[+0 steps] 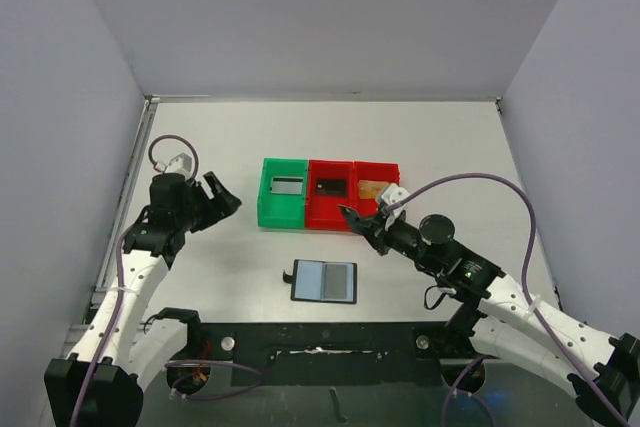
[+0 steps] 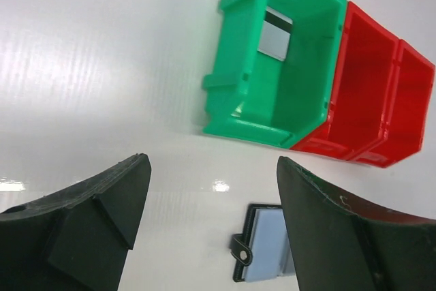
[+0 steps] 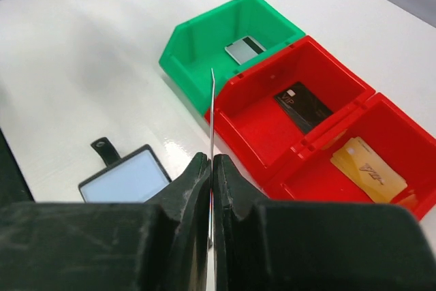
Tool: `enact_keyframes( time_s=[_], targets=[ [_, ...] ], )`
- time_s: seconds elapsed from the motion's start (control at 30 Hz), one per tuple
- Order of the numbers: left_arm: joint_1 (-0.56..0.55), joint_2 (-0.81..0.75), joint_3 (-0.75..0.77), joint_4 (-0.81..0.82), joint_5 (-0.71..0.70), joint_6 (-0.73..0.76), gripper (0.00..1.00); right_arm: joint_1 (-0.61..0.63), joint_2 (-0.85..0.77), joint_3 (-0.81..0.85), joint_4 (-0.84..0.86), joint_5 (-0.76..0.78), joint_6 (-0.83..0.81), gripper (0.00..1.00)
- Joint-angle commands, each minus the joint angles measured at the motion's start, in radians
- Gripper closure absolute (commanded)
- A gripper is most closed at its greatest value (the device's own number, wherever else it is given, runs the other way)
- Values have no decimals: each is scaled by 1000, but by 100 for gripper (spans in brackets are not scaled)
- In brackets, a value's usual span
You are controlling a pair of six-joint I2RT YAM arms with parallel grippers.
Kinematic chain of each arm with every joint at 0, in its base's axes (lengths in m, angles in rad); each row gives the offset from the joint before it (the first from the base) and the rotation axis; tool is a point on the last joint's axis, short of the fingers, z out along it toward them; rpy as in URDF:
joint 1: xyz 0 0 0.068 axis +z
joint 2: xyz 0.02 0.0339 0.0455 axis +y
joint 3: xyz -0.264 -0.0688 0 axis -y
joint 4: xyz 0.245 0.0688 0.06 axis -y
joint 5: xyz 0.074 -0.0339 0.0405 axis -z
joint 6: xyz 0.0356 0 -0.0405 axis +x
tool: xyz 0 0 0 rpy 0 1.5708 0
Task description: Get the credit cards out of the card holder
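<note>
Right tool [image 3: 211,163] clamping card [image 3: 212,110] edge-on, beside holder [image 3: 129,178] lying open on desk [image 3: 82,66]. Left tool [image 2: 212,163] hanging apart, empty. Other cards [image 3: 303,107] lying in bins [image 3: 184,52]. I'm judging card light, stiff, slick, so gripping across flat faces near one end.

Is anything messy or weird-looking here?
Nothing looks spilled or broken. One thing stands out: the right gripper pinches a thin card on its edge, standing upright near the red bins, not lying flat inside one like the black card. The card holder lies open on the table, by itself.
</note>
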Motion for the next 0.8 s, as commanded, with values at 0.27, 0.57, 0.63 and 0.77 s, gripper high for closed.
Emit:
enact_keyframes(
  time_s=[0.27, 0.57, 0.63, 0.77],
  targets=[
    [138, -49, 26, 32, -71, 248, 25, 7, 113, 116, -79, 38, -214, 100],
    [134, -128, -13, 80, -85, 241, 25, -2, 265, 215, -121, 124, -336, 100],
    [135, -126, -13, 84, -84, 245, 25, -7, 294, 238, -119, 145, -362, 100],
    [135, -120, -12, 87, -79, 254, 25, -26, 353, 286, -115, 142, -405, 100]
  ],
)
